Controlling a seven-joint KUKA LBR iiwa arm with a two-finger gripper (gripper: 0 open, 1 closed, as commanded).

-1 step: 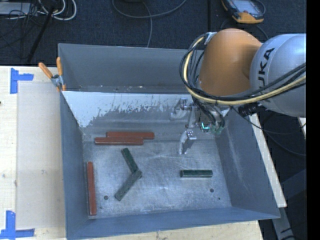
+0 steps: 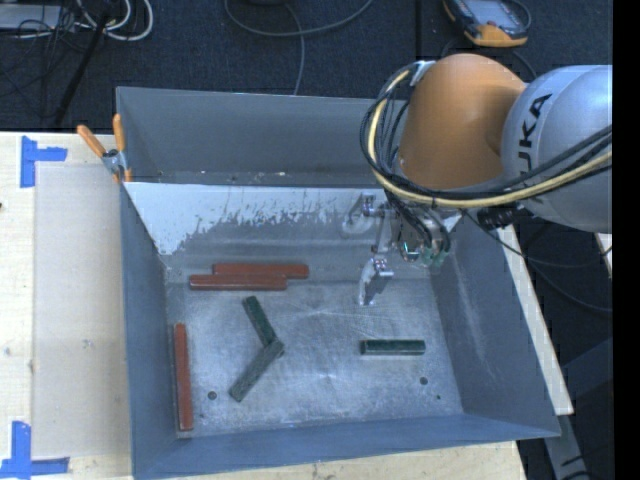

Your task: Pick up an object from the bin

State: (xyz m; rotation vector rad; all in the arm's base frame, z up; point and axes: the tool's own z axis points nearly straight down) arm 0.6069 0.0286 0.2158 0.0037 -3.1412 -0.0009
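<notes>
Gripper (image 2: 374,286) was pictured low over the scuffed grey metal bin (image 2: 230,148); how far open it was could not be told, and nothing was seen held. Nearest, just in front of it, lay one short dark green bar (image 2: 392,347). Two longer green bars (image 2: 257,320) were angled together farther left, with three flat reddish-brown strips (image 2: 250,276) beyond.

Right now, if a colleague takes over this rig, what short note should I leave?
Gripper: over bare floor in the right part of the bin, no bar seen in it. Open or shut cannot be told.
Things: the short dark green bar lies nearest, toward the front. Two red-brown bars lie side by side to the gripper's left. Two dark green bars meet in a V mid-floor. One long red-brown bar lies by the left wall.
Done: nothing picked yet.
Left: choose a bar, descend, grasp, lift.
</notes>
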